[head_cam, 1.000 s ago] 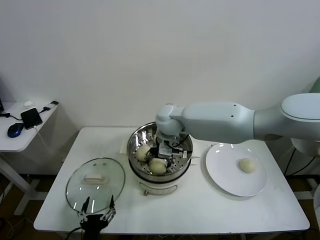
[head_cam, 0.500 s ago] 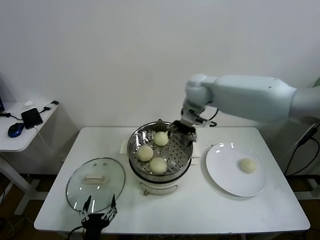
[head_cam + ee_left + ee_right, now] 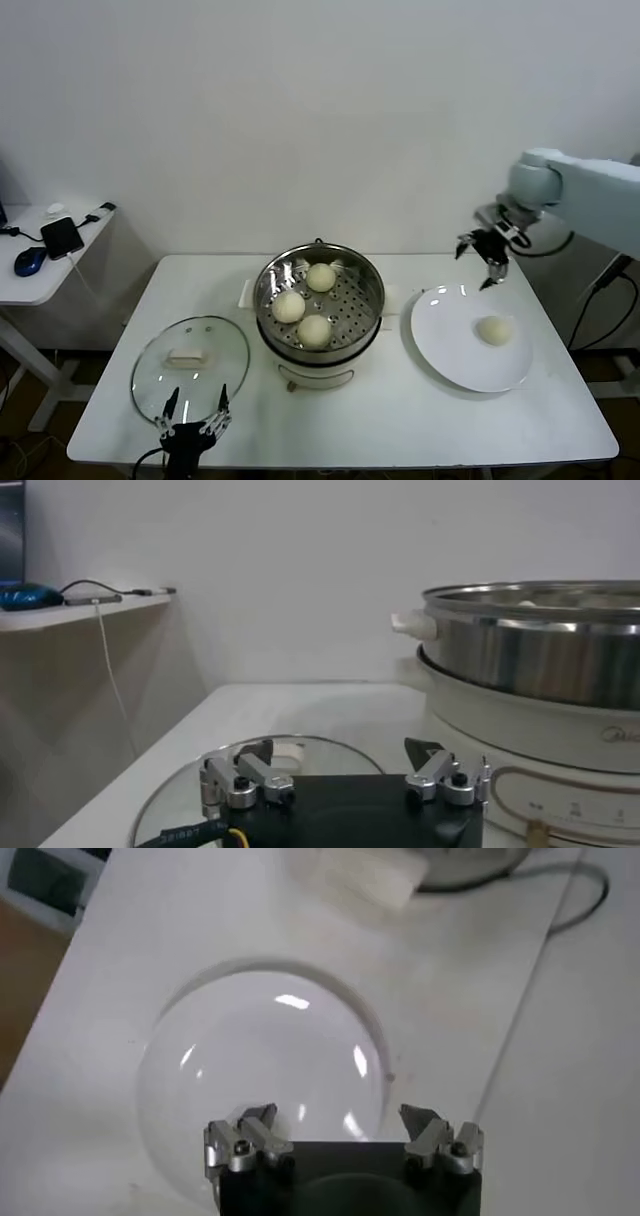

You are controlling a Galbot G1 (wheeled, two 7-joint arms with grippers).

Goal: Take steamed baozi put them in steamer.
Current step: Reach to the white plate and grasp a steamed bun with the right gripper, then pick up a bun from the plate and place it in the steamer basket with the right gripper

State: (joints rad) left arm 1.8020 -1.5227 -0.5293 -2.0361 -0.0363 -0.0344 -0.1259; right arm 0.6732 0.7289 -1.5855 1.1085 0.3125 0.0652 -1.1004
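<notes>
The steel steamer (image 3: 372,315) stands mid-table and holds three cream-white baozi (image 3: 321,277), (image 3: 289,306), (image 3: 314,331) on its perforated tray. A fourth baozi (image 3: 493,330) lies on the white plate (image 3: 450,350) to the right. My right gripper (image 3: 483,262) is open and empty, in the air over the plate's far edge, up and left of that baozi. In the right wrist view the open gripper (image 3: 340,1133) hangs over the plate (image 3: 260,1058); the baozi is partly hidden behind the left finger. My left gripper (image 3: 190,425) is open and parked at the front left table edge.
The round glass lid (image 3: 190,368) lies flat left of the steamer, just beyond the left gripper; it also shows in the left wrist view (image 3: 300,748) beside the steamer wall (image 3: 540,650). A side table (image 3: 40,275) with a phone and a mouse stands far left.
My right gripper left a third baozi at the back of the steamer, rose out, and swung right to over the plate. The left arm has not moved.
</notes>
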